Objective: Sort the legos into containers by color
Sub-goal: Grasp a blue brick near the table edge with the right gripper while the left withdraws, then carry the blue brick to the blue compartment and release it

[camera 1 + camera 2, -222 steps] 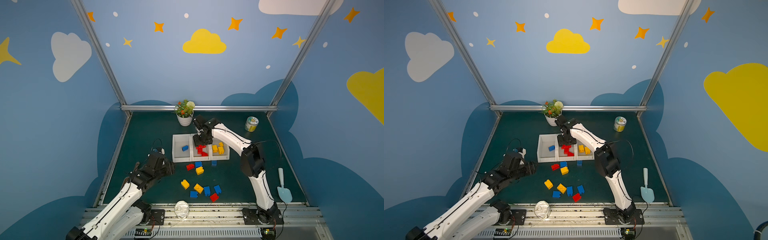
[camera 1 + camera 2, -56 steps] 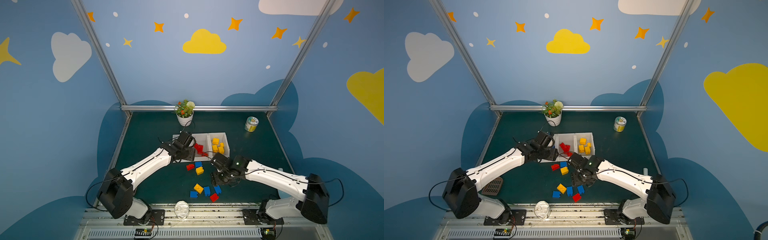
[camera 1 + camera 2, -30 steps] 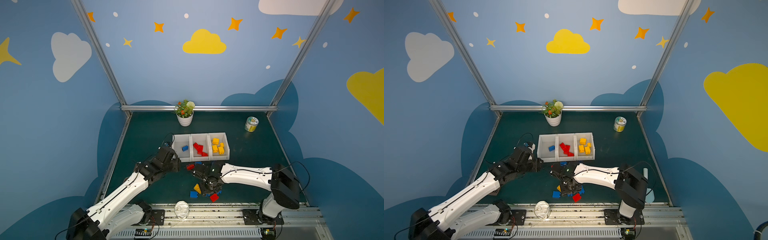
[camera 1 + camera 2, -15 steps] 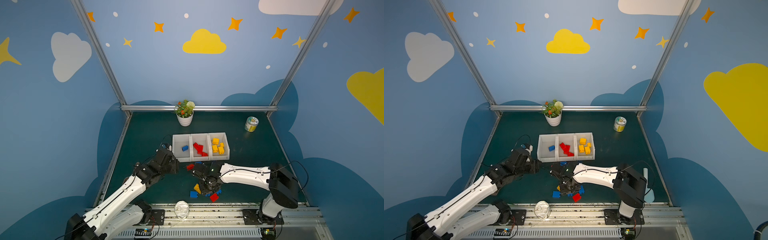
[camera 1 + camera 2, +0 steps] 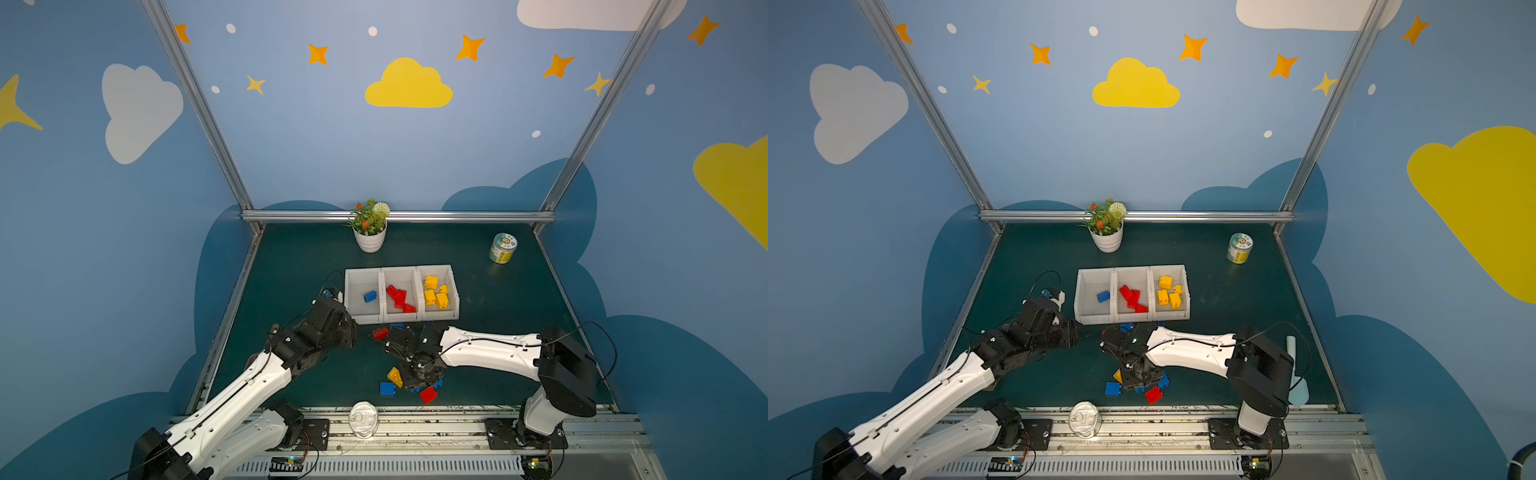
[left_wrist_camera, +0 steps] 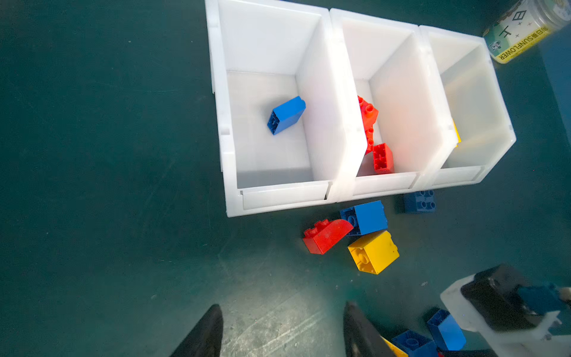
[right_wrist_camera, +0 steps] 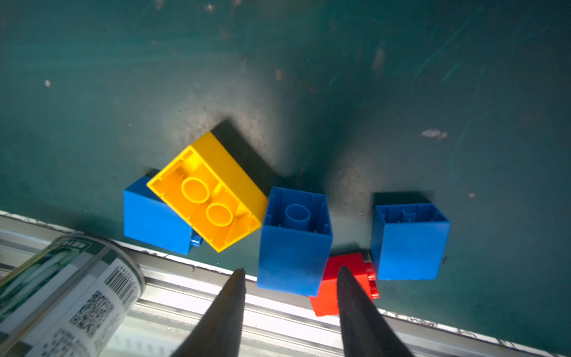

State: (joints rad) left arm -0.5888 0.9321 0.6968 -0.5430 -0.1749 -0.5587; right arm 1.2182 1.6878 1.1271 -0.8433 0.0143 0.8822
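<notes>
Three white bins (image 5: 365,319) stand joined in a row on the counter (image 5: 291,270), tops open. The left holds one blue brick (image 5: 370,296) on its side, the middle several red bricks (image 5: 397,296), the right a handful of yellow bricks (image 5: 434,293). Just before them a red sloped brick (image 6: 326,236) touches a blue block (image 6: 367,216), with a yellow block (image 6: 374,252) beside those and a dark blue studded brick (image 6: 419,201) near the bins' front wall. By the counter's front edge a long yellow brick (image 7: 210,191), hollow side showing, leans on a blue cube (image 7: 154,219). A tall blue brick (image 7: 293,244) and a squat blue brick (image 7: 408,241) lie tipped over, a small red brick (image 7: 327,296) between them.

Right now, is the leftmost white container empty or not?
Not empty: in both top views the leftmost container holds one blue lego and nothing else.
</notes>
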